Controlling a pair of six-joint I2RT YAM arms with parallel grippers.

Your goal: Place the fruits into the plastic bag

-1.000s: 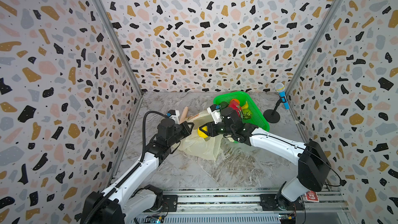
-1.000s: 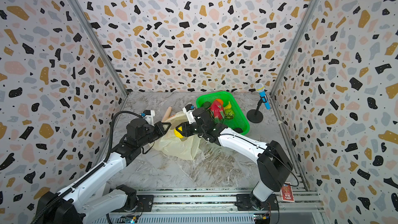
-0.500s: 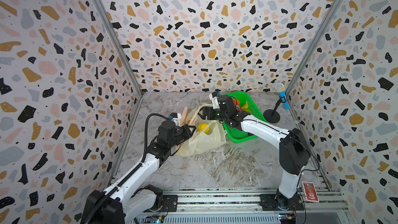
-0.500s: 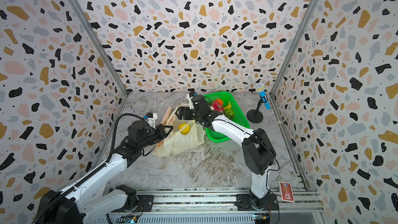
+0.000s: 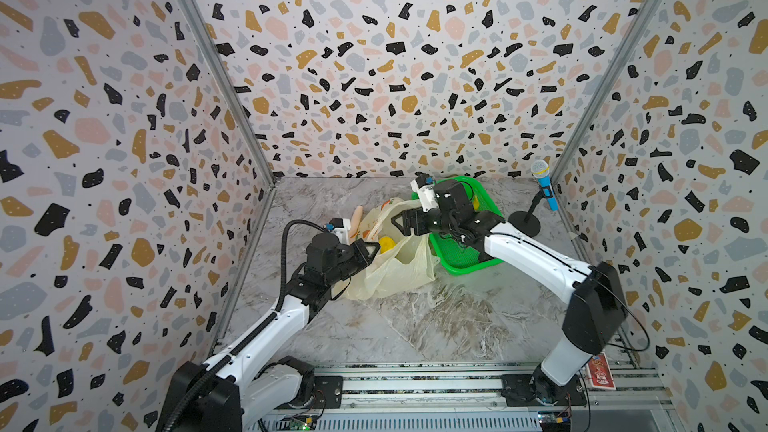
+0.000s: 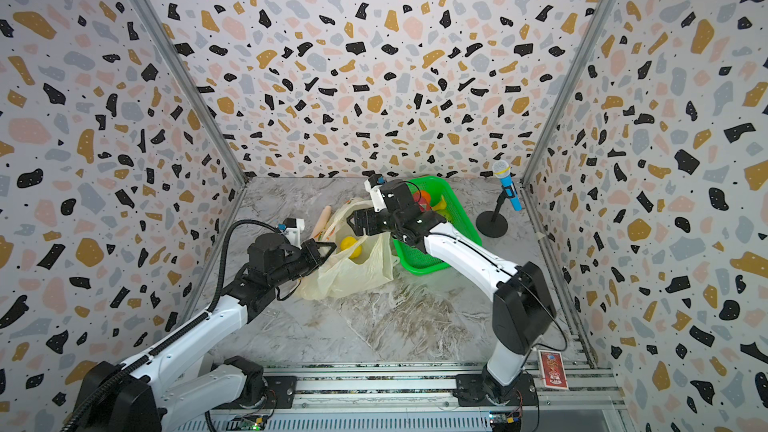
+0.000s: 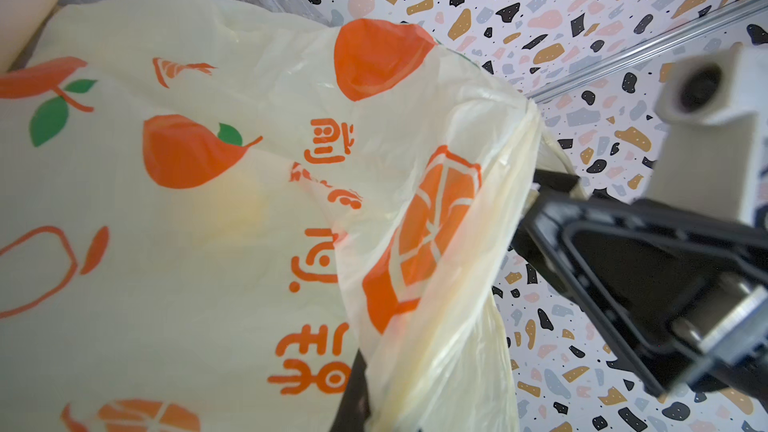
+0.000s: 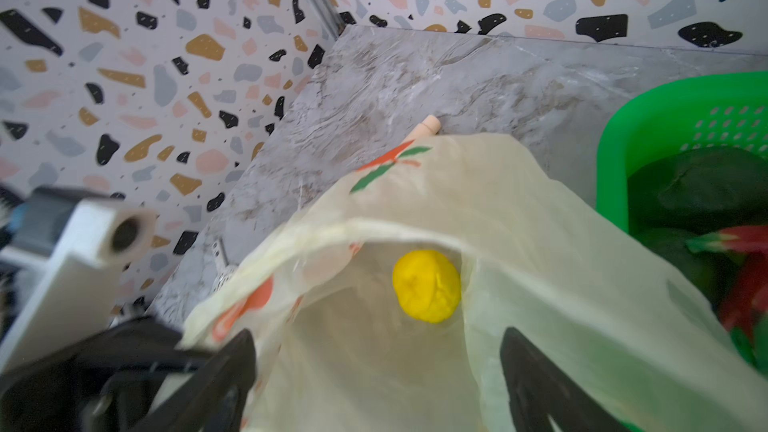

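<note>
The plastic bag (image 5: pixel 395 274) (image 6: pixel 353 278) lies crumpled on the counter (image 5: pixel 415 326) a little left of the middle. Its mouth is lifted open toward the back, and the orange prints show plainly in the left wrist view (image 7: pixel 208 201). A yellow lemon (image 5: pixel 386 243) (image 6: pixel 351 246) (image 8: pixel 427 285) sits inside it, just below the raised rim. The left end effector (image 5: pixel 372 248) (image 6: pixel 328 248) is clenched on the near-left edge of the bag's mouth and holds that edge up. The right end effector (image 5: pixel 402 224) (image 6: pixel 357 222) (image 8: pixel 382 376) hangs over the mouth from the right with its jaws spread wide and nothing between them; whether its tips touch the film I cannot tell. Just beside the bag on the right stands a green mesh basket (image 5: pixel 465 263) (image 6: pixel 419 259) (image 8: pixel 665 118) holding dark avocados (image 8: pixel 706 189) and a red dragon fruit (image 8: pixel 744 284). A beige stick (image 5: pixel 356 218) (image 6: pixel 323 218) lies behind the bag, partly under it. A blue microphone (image 5: pixel 545 189) (image 6: pixel 509 187) on a black stand is in the far right corner. The counter is grey-brown marble print, wrinkled in places. Terrazzo-patterned walls (image 5: pixel 374 56) close it in on three sides, and a metal rail (image 5: pixel 415 384) carrying both arm bases runs along the front.
</note>
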